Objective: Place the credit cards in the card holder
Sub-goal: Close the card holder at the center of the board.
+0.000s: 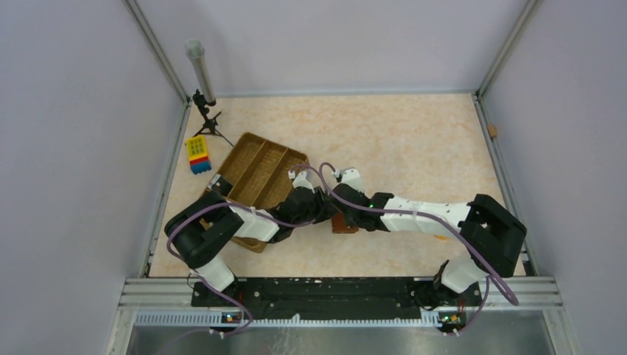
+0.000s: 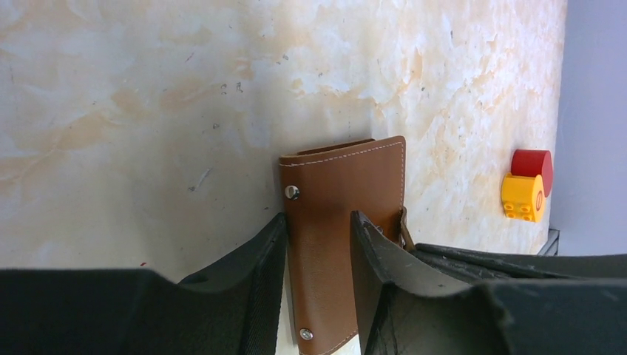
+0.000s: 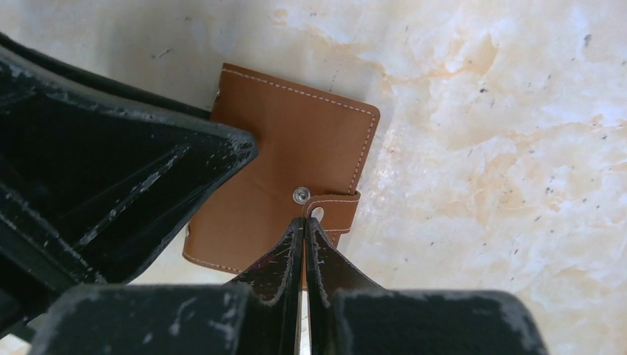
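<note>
The card holder [image 1: 344, 224], a small brown leather-like wallet, lies on the table between both arms. In the left wrist view the card holder [image 2: 340, 185] shows two metal snaps. My left gripper [image 2: 318, 222] stands over it with jaws apart, its fingertips on the holder's face. In the right wrist view the card holder [image 3: 296, 140] has its strap [image 3: 336, 207] off the snap. My right gripper [image 3: 304, 222] is shut on that strap. In the top view the left gripper [image 1: 324, 209] and right gripper [image 1: 341, 212] meet at the holder. No credit cards are in view.
A large brown compartmented tray [image 1: 244, 151] sits left of the holder, partly under my left arm. A yellow-and-blue block [image 1: 197, 154] and a small tripod [image 1: 207, 111] stand at the back left. A red-and-yellow block [image 2: 526, 188] sits by the right wall.
</note>
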Robot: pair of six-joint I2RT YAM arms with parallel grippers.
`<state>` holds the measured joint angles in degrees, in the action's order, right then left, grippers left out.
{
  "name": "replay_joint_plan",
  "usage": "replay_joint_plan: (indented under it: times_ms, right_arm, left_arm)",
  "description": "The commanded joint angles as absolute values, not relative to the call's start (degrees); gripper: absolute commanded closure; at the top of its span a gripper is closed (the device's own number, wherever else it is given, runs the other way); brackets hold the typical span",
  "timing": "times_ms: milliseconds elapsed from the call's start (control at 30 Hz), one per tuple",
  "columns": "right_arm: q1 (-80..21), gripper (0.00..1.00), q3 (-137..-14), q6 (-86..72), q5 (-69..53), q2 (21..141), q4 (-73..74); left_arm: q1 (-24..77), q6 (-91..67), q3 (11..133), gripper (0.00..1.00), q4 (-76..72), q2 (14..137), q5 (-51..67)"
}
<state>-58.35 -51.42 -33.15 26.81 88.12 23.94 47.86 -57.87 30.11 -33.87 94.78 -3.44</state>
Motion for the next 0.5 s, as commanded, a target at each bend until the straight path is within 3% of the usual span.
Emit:
replay_joint_plan:
  times_ms: [0, 167, 467]
  right_arm:
    - [-58.07, 1.00, -49.91, -32.06, 22.96, 85.20, 19.01]
    - [-56.64, 1.00, -47.97, -32.27, 20.82, 84.29, 16.46]
    - [-52.21, 1.00, -41.68, -32.69, 14.00, 78.89, 10.86]
  left_arm:
    - [48.55, -55.13, 29.84, 0.61, -24.64, 97.43, -5.22]
    - [48.87, -54.59, 30.22, 0.62, -22.89, 96.78, -6.42]
    - [50.39, -52.05, 31.00, 0.50, -14.55, 87.80, -7.13]
